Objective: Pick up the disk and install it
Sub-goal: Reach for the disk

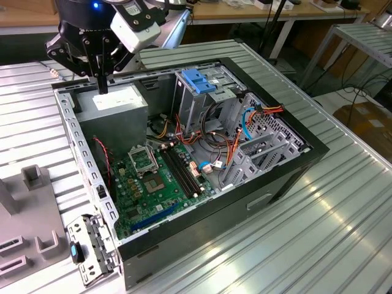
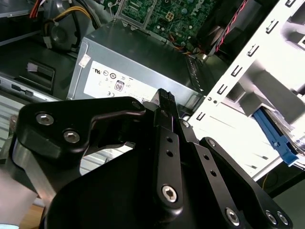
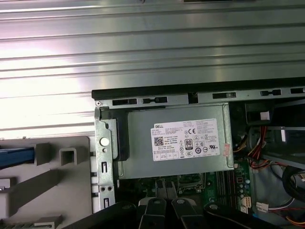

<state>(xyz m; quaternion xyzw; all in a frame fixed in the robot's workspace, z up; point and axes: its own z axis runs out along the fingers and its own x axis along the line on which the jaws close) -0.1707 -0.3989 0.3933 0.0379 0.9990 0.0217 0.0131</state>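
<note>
My gripper [image 1: 101,86] hangs at the back corner of the open computer case [image 1: 288,174], on the exterior view's left. Its jaws are shut with nothing between them. It sits just above the grey power-supply box [image 1: 116,101], which carries a white sticker. In both wrist views the black fingers [image 2: 165,98] [image 3: 157,210] point down at that box [image 3: 176,143]. A blue plastic strip [image 3: 14,157] lies at the edge of the grey fixture. It looks like the disk's side rail; the rest of the disk is cut off. A similar blue piece [image 2: 276,138] shows beyond the case wall.
A grey drive cage with a blue latch piece [image 1: 199,79] stands at the back of the case. The motherboard [image 1: 159,177] and loose orange, red and blue cables [image 1: 245,122] fill the floor. A grey slotted fixture [image 1: 27,214] sits outside the perforated case wall [image 1: 76,141]. Ribbed metal table [image 1: 318,233] surrounds it all.
</note>
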